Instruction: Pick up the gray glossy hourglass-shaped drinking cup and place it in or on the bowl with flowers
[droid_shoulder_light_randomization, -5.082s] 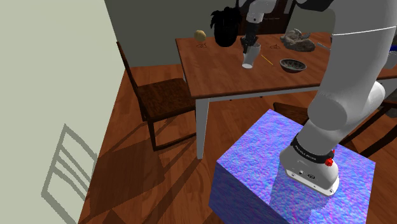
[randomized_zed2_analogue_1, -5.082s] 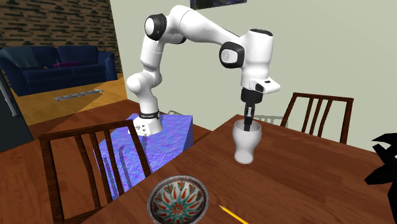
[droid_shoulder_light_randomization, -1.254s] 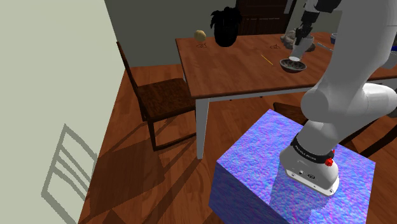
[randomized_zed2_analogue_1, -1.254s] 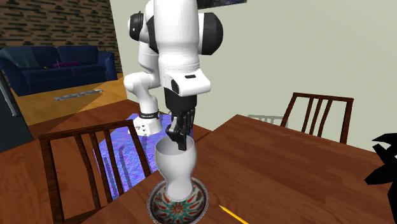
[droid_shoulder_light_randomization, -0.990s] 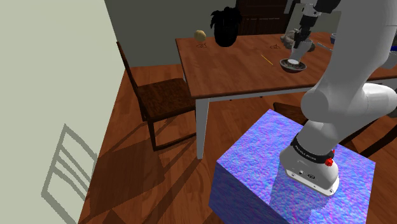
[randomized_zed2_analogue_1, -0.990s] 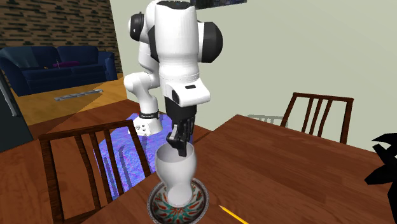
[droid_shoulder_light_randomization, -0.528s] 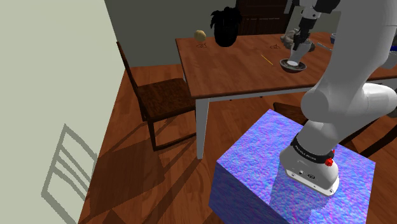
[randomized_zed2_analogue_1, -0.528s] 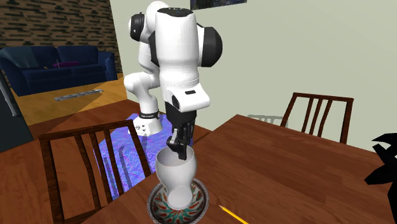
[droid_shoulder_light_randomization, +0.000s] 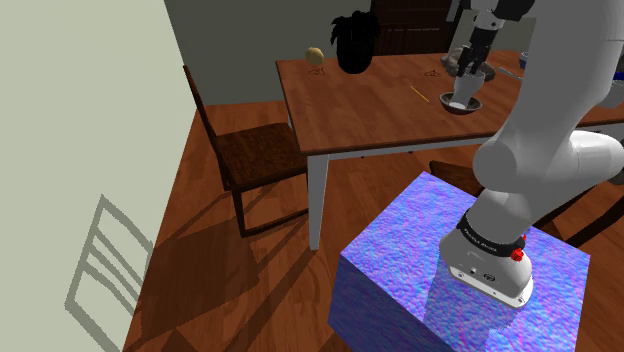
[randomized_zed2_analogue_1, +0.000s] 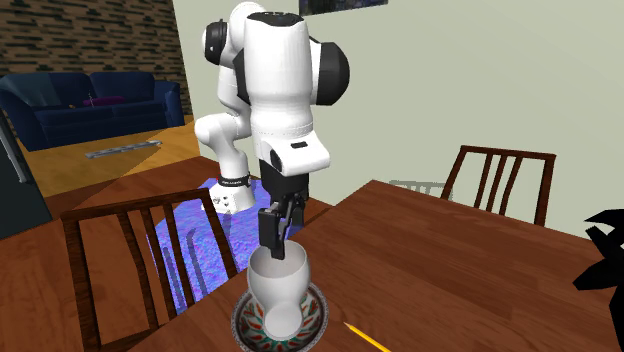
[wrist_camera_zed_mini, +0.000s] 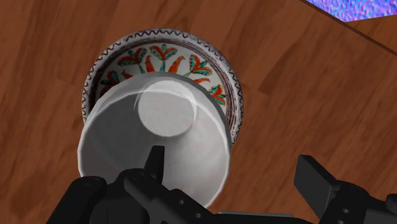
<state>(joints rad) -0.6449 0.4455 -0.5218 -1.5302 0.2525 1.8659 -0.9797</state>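
Two black fingers stand apart, clamped on nothing. One hangs over the open mouth of the pale grey cup; the other is outside its wall, clear of it. The cup rests with its foot inside the bowl, which is painted inside with red and green flowers. The bowl sits on the brown wooden surface, near the edge facing the blue stand.

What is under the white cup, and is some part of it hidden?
The cup sits inside the bowl painted with red and green flowers, which rests on the wooden table. The cup covers the bowl's centre and part of its rim, so these cannot be seen.
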